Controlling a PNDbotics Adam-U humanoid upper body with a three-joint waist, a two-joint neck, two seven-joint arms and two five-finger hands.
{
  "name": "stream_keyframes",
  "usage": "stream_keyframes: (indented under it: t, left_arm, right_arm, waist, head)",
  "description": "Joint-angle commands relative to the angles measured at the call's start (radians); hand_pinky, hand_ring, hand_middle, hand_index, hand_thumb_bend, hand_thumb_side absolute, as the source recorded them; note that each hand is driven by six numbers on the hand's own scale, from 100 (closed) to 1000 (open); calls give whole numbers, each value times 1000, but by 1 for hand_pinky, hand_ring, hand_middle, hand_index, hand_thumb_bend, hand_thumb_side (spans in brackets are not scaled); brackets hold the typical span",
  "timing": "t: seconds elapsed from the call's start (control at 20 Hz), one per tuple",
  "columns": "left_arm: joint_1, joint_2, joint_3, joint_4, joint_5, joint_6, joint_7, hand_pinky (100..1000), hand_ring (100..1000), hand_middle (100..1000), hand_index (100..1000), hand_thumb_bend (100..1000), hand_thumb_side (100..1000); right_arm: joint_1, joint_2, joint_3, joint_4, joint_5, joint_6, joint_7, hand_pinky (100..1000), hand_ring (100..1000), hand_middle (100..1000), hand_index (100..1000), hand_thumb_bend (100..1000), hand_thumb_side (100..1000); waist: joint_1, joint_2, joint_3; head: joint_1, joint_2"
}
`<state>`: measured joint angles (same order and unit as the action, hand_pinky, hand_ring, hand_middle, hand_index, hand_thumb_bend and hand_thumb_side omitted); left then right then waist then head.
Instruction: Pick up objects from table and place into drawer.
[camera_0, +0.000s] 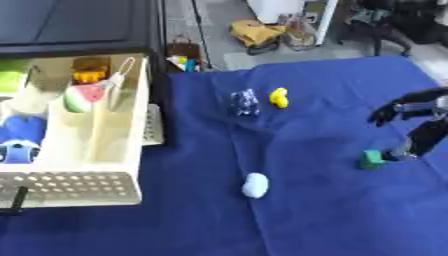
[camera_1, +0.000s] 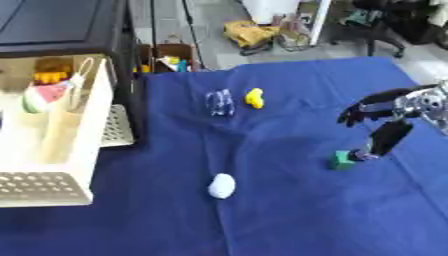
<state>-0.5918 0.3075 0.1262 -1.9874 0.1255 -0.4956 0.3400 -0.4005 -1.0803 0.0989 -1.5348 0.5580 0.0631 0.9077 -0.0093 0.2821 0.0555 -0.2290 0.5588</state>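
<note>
Right eye view shows, nearest, a small white rounded lump (camera_1: 221, 185) alone on the blue cloth-covered table (camera_1: 289, 220). Beyond it a small green block (camera_1: 342, 160) lies just beside the lowest fingertip of the robot's black right hand (camera_1: 385, 117), whose fingers are spread and relaxed, gripping nothing. Farther back sit a yellow duck-shaped toy (camera_1: 255, 98) and a dark blue-and-white crumpled item (camera_0: 244, 102), hard to make out. At left the cream plastic drawer (camera_0: 118, 150) stands open, holding a watermelon-slice toy (camera_0: 83, 97) and blurred things, partly cut off.
</note>
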Motion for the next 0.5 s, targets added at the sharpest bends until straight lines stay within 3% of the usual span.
stream_keyframes:
  t: [0.05,0.5]
  left_arm:
    - [-19,11,3,-13,-2,3,-2,485,561,608,753,314,1000]
    - [-18,8,3,-13,-2,4,-1,484,562,608,754,313,1000]
  right_arm:
    - [-9,-18,1,8,19,6,-1,905,949,862,1000,408,372]
    - [-14,-2,18,46,28,-2,-1,905,951,861,1000,410,359]
  waist:
    - [-2,-15,1]
    - [0,-12,4]
  head:
    - [-1,-14]
    - [-4,-16]
